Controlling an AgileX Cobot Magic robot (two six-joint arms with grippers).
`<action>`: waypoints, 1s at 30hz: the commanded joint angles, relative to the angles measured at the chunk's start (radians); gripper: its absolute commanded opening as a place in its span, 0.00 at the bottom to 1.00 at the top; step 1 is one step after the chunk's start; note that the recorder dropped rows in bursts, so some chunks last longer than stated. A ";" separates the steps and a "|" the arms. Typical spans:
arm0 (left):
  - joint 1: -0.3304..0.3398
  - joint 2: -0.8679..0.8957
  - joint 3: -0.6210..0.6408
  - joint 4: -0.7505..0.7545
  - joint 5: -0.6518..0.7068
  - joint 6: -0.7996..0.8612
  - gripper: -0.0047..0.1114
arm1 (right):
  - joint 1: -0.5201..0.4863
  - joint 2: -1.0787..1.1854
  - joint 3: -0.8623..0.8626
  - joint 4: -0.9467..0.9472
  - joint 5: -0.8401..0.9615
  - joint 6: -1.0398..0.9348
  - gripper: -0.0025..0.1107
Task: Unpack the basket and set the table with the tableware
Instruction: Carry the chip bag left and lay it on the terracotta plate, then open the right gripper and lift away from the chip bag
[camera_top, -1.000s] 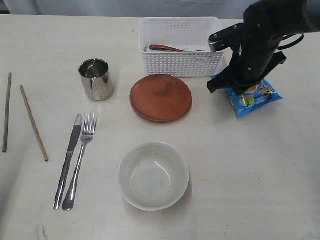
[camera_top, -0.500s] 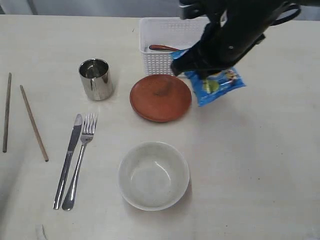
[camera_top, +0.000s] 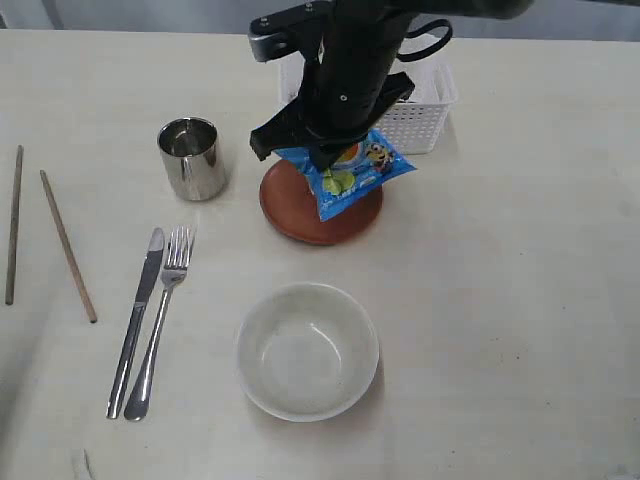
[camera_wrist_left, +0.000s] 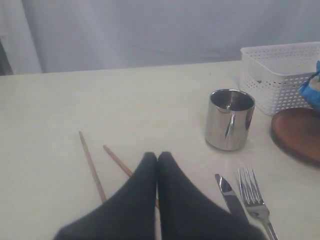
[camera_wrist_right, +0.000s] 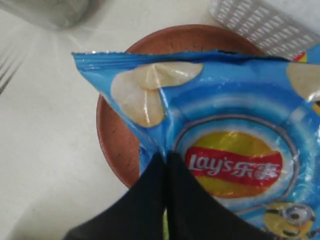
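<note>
Chopsticks (camera_top: 68, 246), knife (camera_top: 135, 322), fork (camera_top: 158, 325) and steel cup (camera_top: 190, 158) lay spread on the table's (camera_top: 520, 300) left, near the empty, clenched left pincer (camera_wrist_left: 157, 157). The right pincer (camera_wrist_right: 166, 157), clamped on a blue Lay's chip bag (camera_top: 350, 170), hung it over the brown plate (camera_top: 295, 215) before the white basket (camera_top: 425, 110), apparently to serve it there.

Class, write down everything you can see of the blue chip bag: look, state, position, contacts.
The blue chip bag is glossy, foil-like plastic with a red-and-yellow Lay's logo, pictured potato chips and a yellow cartoon figure. It looks unopened. It hangs tilted over the brown plate, pinched at one edge between the shut fingers of the right gripper. Nothing else visibly touches it.
</note>
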 joint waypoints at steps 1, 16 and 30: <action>0.003 -0.003 0.004 0.003 -0.003 0.000 0.04 | 0.002 0.034 -0.026 0.003 0.015 -0.024 0.02; 0.003 -0.003 0.004 0.003 -0.003 0.000 0.04 | -0.001 0.056 -0.026 0.150 -0.060 -0.113 0.02; 0.003 -0.003 0.004 0.003 -0.003 0.000 0.04 | -0.001 0.072 -0.028 0.104 -0.053 -0.073 0.24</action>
